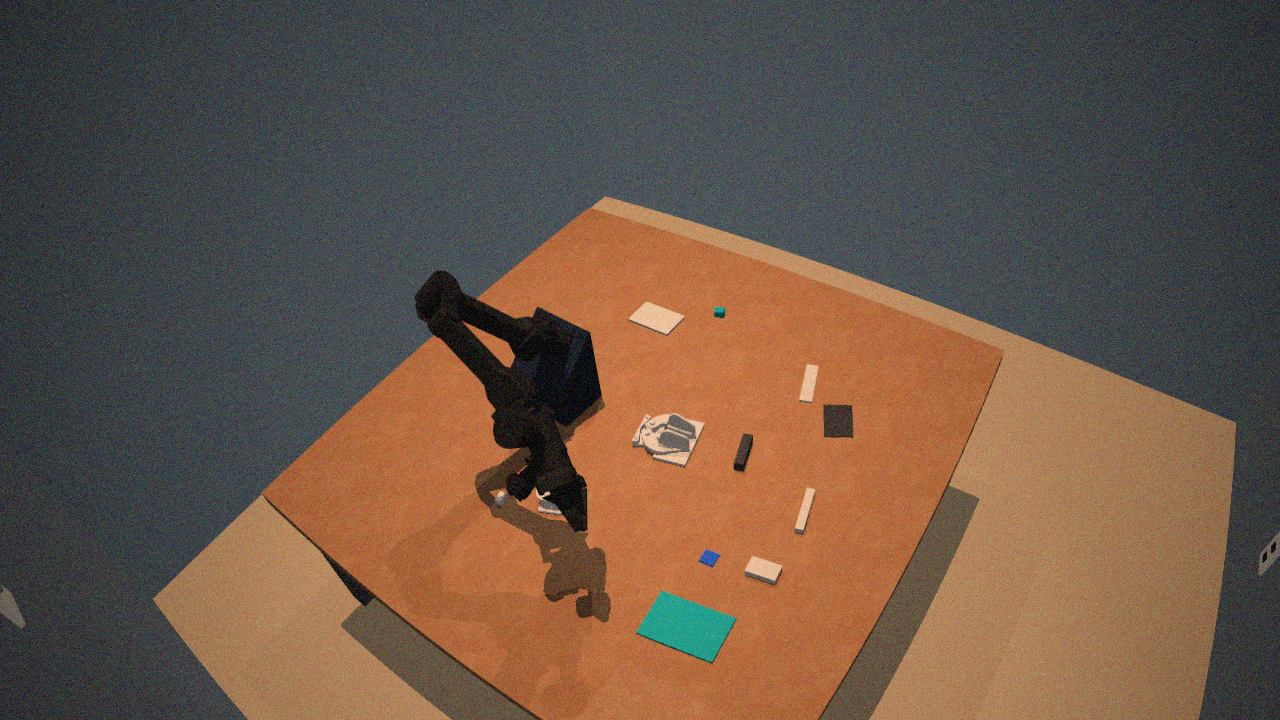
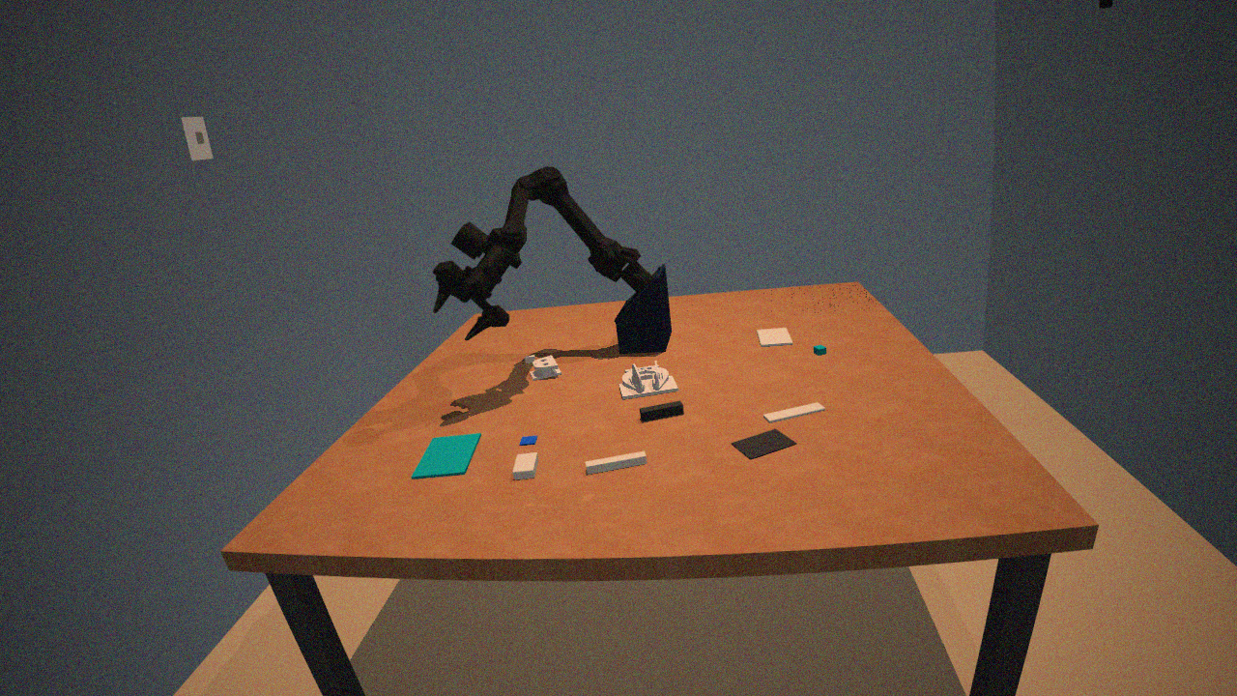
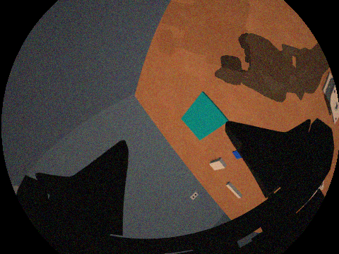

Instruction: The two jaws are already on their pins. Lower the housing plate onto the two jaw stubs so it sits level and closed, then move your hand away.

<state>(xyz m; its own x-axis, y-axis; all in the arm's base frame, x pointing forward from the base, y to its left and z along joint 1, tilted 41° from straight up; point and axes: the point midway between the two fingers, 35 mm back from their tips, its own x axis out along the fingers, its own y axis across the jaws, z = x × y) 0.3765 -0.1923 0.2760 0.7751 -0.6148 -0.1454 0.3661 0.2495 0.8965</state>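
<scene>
A white base plate (image 1: pixel 697 430) (image 2: pixel 648 393) lies mid-table with a rounded body on it. Two upright pointed pieces, seemingly the jaws, stand on it in the exterior view. A smaller white piece with dark holes (image 2: pixel 545 367) (image 3: pixel 333 102), perhaps the housing plate, lies apart on the table, left of the base in the exterior view. In the top view the arm hides most of it. No plate shows closed over the jaws. My gripper (image 2: pixel 452 324) (image 3: pixel 178 135) is open and empty, high above the table, left of both white parts in the exterior view.
A teal sheet (image 1: pixel 686 626) (image 2: pixel 446 455) (image 3: pixel 204 116), a blue tile (image 1: pixel 708 557) (image 2: pixel 528 440), a white block (image 1: pixel 762 569) (image 2: pixel 525 465) and a black bar (image 1: pixel 742 452) (image 2: pixel 661 412) lie on the table. White strips, a dark sheet, a white tile and a teal cube lie farther off.
</scene>
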